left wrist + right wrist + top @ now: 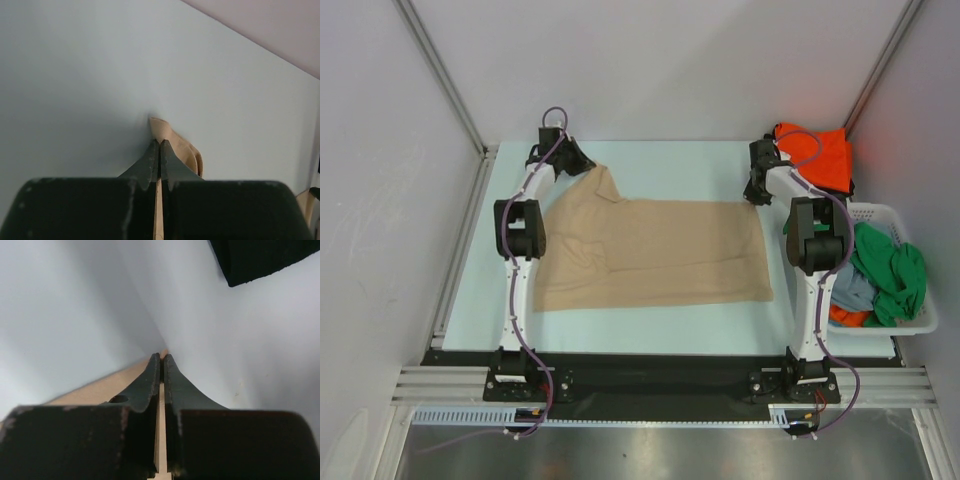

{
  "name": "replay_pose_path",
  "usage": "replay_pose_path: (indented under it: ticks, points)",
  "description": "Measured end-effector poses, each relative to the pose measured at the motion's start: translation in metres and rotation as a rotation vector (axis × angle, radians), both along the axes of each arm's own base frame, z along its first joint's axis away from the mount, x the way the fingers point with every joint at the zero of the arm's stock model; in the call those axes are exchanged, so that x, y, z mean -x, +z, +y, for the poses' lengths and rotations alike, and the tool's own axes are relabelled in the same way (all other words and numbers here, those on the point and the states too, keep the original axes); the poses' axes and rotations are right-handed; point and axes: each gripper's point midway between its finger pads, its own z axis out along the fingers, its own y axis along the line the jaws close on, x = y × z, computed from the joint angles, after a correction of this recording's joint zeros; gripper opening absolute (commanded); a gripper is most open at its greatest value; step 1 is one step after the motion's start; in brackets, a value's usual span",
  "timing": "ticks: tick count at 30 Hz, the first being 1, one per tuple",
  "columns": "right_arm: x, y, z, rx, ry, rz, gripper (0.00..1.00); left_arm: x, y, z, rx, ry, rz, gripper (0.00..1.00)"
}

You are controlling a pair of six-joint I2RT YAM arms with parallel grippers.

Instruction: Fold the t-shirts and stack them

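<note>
Tan t-shirt point(650, 250) lies spread across the middle of the desk point(700, 160), mostly flat, wrinkled along its left side. Left fingers point(584, 164) sit at its far-left corner, which is drawn out into a peak. The left wrist view shows them pressed together on a tuck of tan cloth. Right fingers point(756, 195) sit at the far-right corner, likewise closed on a thin tan edge in the right wrist view. Judgement: both far corners are pinched so the far edge can be carried toward the near edge as one fold, with the cloth kept taut between the arms. Around the tan t-shirt: orange t-shirt point(820, 155) lies beyond its far-right corner, close behind the right arm. White basket point(882, 210) stands to its right, holding the green t-shirt point(895, 270) and grey-blue t-shirt point(850, 290). A piece of black cloth point(260, 257) lies just past the right fingers. Nothing lies on the tan t-shirt, but the orange t-shirt could snag the right arm.
</note>
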Motion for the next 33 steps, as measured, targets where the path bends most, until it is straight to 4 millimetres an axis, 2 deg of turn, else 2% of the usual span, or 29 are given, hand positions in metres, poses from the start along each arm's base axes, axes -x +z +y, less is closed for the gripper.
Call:
replay_pose_path:
  ticks: [3, 5, 8, 11, 17, 20, 22, 28, 33]
  points:
    - [0.0, 0.0, 0.0, -0.009, 0.002, 0.0, 0.0, 0.009, 0.001, 0.003, -0.016, 0.009, 0.021, 0.0]
    - [0.002, 0.001, -0.001, -0.009, 0.004, 0.0, 0.0, 0.022, 0.001, 0.006, -0.025, 0.017, 0.062, 0.0]
    - [0.012, 0.003, -0.003, -0.007, 0.009, 0.018, 0.0, 0.05, 0.012, 0.012, -0.04, 0.029, 0.119, 0.0]
    - [0.027, 0.008, -0.003, -0.013, 0.018, 0.034, 0.0, 0.085, 0.04, 0.016, -0.065, 0.032, 0.134, 0.0]
    - [0.054, 0.038, 0.003, -0.019, 0.045, 0.011, 0.0, 0.139, 0.137, 0.026, -0.116, 0.045, -0.004, 0.0]
    - [0.066, 0.05, 0.008, -0.016, 0.065, -0.004, 0.0, 0.173, 0.161, 0.032, -0.145, 0.062, -0.045, 0.0]
    - [0.076, 0.053, 0.012, -0.016, 0.078, -0.004, 0.0, 0.198, 0.167, 0.036, -0.16, 0.079, -0.061, 0.0]
    - [0.108, 0.043, 0.016, -0.012, 0.098, 0.038, 0.0, 0.282, 0.143, 0.046, -0.21, 0.116, 0.005, 0.0]
    - [0.13, 0.043, 0.01, 0.007, 0.083, 0.051, 0.0, 0.324, 0.156, 0.052, -0.228, 0.144, -0.037, 0.0]
